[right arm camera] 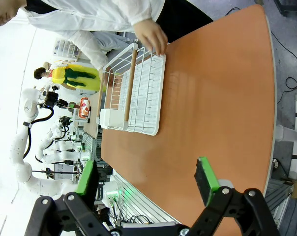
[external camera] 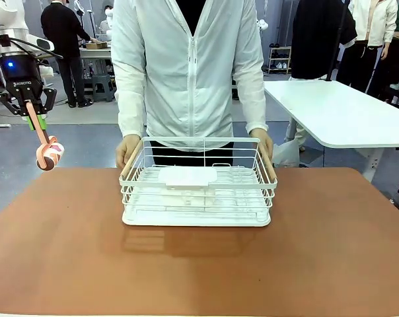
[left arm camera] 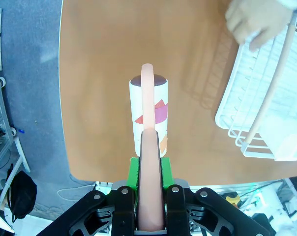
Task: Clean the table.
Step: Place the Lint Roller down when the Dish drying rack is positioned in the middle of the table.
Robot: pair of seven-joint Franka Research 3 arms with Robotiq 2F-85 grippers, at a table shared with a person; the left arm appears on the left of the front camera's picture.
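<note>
The wire rack (external camera: 198, 191) sits on the table (external camera: 199, 264) at the middle of its far side, with the person (external camera: 189, 66) standing just behind it, one hand (external camera: 125, 150) on each end of the rack. At the left, the left gripper (external camera: 33, 112) hangs above the table's far left corner, clamped on the handle of a roller (external camera: 49, 155) that points down from it, well apart from the rack. A second table (external camera: 345, 112) stands behind and to the right.
</note>
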